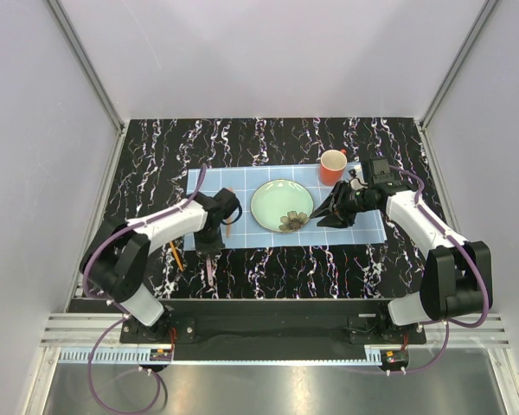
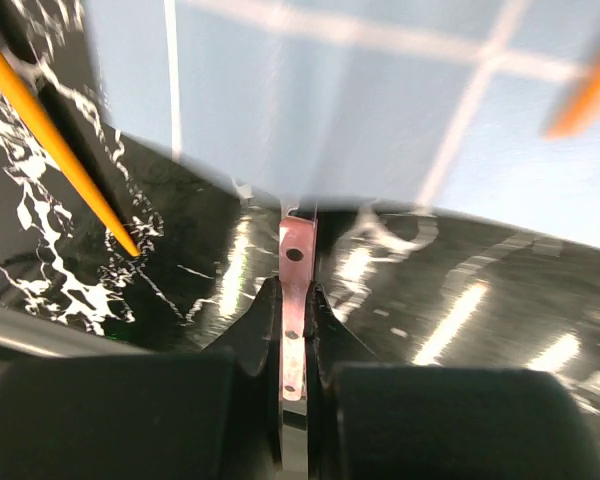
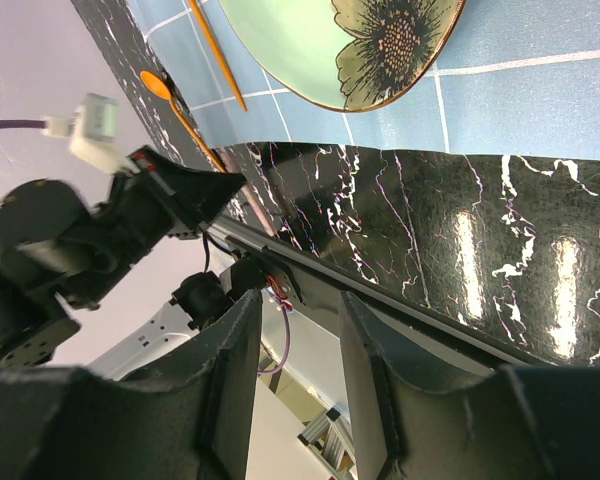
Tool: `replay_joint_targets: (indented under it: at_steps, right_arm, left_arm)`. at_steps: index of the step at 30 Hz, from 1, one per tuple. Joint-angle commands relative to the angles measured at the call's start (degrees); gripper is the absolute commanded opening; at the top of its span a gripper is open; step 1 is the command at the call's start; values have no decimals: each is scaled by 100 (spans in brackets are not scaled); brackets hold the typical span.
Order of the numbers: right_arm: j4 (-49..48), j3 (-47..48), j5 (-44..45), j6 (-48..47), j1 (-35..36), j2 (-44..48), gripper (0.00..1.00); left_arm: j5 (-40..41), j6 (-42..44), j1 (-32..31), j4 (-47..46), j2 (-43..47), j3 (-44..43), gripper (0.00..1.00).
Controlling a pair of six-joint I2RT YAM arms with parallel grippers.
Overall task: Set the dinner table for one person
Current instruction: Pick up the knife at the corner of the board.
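Left pincer point(image 2: 293, 290) is pressing together on a flat pinkish utensil handle point(image 2: 296, 245), which I am gripping down at the glossy black dinner table point(image 2: 480, 300), just short of the blue placemat point(image 2: 380, 120), presumably for placing beside the plate point(image 1: 282, 206).

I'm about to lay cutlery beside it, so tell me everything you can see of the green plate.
The green plate is round, pale mint and glossy like ceramic, with a thin brown rim and a dark flower printed toward its near-right edge. It lies flat and empty at the middle of the blue gridded placemat, touching nothing else. The right pincer hangs open just off its right side.
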State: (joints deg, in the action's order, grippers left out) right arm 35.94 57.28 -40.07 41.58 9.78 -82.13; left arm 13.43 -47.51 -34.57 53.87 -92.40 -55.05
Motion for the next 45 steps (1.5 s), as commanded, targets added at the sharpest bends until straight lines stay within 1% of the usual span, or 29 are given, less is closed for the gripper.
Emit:
replay_joint_targets:
  at_steps: [1, 4, 8, 11, 19, 24, 30, 35, 40, 45]
  right_arm:
    - [36, 161, -53, -107, -11, 206, 44]
    - [36, 161, -71, -115, -11, 206, 44]
    - [36, 135, -97, -133, -11, 162, 44]
    - [36, 135, -106, -124, -20, 162, 44]
    - [36, 38, -123, -142, -11, 232, 44]
    - [27, 29, -132, -150, -20, 259, 44]
    - [36, 38, -115, -150, -20, 276, 44]
    - [36, 64, -158, -264, -11, 232, 44]
    - [79, 292, -202, -537, -11, 110, 45]
    - [79, 775, -421, -836, 24, -180, 49]
  left_arm:
    - [238, -180, -15, 71, 495, -682, 0]
    - [353, -268, -24, 291, 626, -1051, 0]
    - [265, -162, -15, 518, 636, -1569, 0]
    - [467, -285, -15, 791, 592, -1737, 0]
    - [985, -645, -6, 1161, 600, -1755, 0]
    - [1424, -900, 2, 1670, 451, -2001, 0]
    - [1636, -1085, 29, 1882, 459, -2177, 0]
    - [1672, -1015, 55, 1759, 512, -2256, 0]
    - [1391, -559, 47, 1268, 521, -2422, 0]
    - [1040, -163, 46, 1030, 109, -2800, 0]
